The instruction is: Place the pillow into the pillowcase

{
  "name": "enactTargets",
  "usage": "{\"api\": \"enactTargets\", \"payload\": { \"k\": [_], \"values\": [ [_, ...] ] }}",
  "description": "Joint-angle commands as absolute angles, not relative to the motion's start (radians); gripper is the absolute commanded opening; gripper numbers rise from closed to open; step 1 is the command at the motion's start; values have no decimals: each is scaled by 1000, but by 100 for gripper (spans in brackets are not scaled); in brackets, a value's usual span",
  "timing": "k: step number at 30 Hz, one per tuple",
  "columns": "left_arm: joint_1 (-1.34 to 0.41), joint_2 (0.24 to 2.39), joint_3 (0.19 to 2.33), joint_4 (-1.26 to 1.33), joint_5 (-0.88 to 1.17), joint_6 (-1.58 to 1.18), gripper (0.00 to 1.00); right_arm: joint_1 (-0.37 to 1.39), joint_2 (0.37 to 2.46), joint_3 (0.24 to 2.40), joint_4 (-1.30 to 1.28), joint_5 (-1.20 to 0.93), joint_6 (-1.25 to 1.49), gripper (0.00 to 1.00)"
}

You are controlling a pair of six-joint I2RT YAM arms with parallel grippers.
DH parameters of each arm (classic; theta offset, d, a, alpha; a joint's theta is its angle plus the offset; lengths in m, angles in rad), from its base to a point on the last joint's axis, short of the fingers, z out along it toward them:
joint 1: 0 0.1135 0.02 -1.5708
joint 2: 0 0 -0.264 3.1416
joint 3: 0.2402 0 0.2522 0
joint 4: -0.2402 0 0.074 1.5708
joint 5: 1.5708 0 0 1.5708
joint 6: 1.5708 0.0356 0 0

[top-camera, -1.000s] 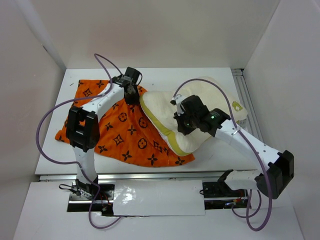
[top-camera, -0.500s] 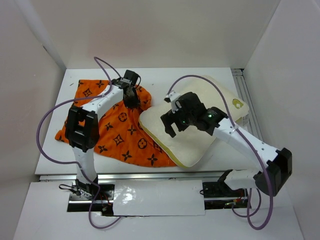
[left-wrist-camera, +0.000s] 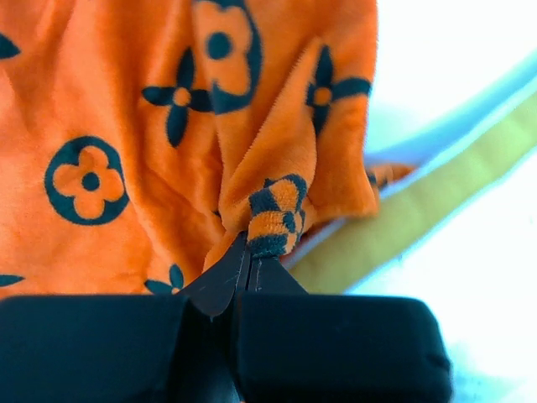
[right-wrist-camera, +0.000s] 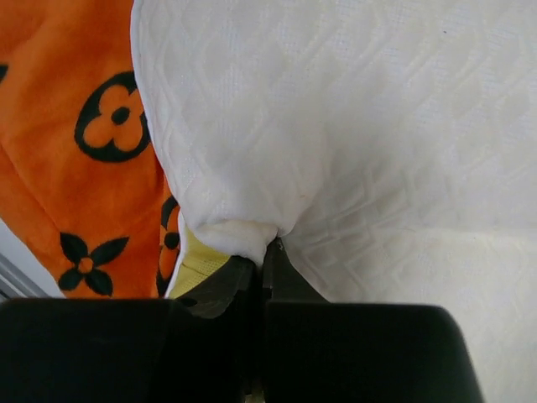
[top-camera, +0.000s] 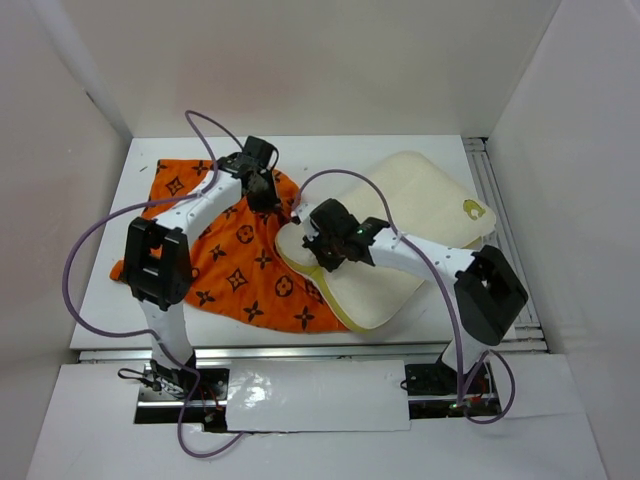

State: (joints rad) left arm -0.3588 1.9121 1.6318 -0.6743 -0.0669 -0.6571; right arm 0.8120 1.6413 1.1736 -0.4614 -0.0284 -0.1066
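Observation:
The orange pillowcase (top-camera: 235,255) with dark brown motifs lies crumpled on the left half of the table. The cream-white pillow (top-camera: 410,215) with a yellow-green edge lies to its right, its near-left corner overlapping the cloth. My left gripper (top-camera: 266,192) is shut on a pinched fold of the pillowcase's right edge (left-wrist-camera: 273,220), lifted a little. My right gripper (top-camera: 318,243) is shut on a pinch of the pillow's left corner (right-wrist-camera: 243,235), close beside the lifted orange edge. The pillow's yellow-green edge (left-wrist-camera: 436,201) shows just past the orange fold.
White walls enclose the table (top-camera: 330,150) at the back and both sides. A slotted metal rail (top-camera: 495,190) runs along the right edge. Purple cables (top-camera: 95,240) loop over both arms. The right arm's elbow (top-camera: 490,290) sits over the table's near right.
My right gripper has let go of the pillow's middle, moved left and closed on its left corner. The pillow flattened onto the orange cloth. The left gripper has held still.

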Motion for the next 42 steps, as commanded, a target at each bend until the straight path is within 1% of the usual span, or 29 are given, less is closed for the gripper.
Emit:
{"api": "enactTargets", "payload": {
  "k": [1,5,9,12,14,17,21,26,28,29,30,33,36,37,38,40,42],
  "values": [
    [-368,1821,1623,-634,-15,-583,0,776,1654,1175,-319,51,-40,0],
    [-414,1772,1614,-634,-60,-526,0,704,1683,1245,-308,20,-29,0],
    [-423,1718,1614,-634,-60,-480,0,669,1733,1333,-354,87,-49,0],
    [-432,1695,1605,-634,-60,-457,0,626,1733,1371,-363,69,-49,0],
    [-433,1684,1605,-634,-32,-445,0,615,1724,1405,-373,69,-60,0],
    [-445,1684,1605,-634,-43,-434,0,604,1713,1445,-373,54,-74,0],
    [-454,1694,1614,-623,11,-434,0,615,1738,1512,-373,-30,-110,0],
    [-468,1758,1702,-614,14,-455,0,692,1807,1568,-426,-112,-170,0],
    [-450,1814,1753,-661,-6,-485,0,701,1816,1534,-426,-101,-170,0],
    [-440,1834,1811,-681,-6,-495,0,712,1803,1510,-426,-86,-170,0],
    [-431,1850,1834,-713,-15,-505,0,712,1793,1456,-426,-86,-170,0],
    [-405,1871,1879,-713,12,-505,0,712,1752,1356,-404,-75,-170,0],
    [-394,1890,1920,-713,34,-482,0,712,1718,1287,-347,-156,-192,0],
    [-394,1890,1933,-713,49,-470,0,722,1718,1287,-347,-214,-208,0],
    [-394,1902,1954,-713,69,-457,0,723,1718,1296,-327,-225,-221,0],
    [-394,1913,1954,-713,144,-440,0,733,1730,1308,-289,-247,-235,0],
    [-394,1904,1932,-652,246,-411,0,733,1769,1350,-243,-314,-250,0]
  ]
}}
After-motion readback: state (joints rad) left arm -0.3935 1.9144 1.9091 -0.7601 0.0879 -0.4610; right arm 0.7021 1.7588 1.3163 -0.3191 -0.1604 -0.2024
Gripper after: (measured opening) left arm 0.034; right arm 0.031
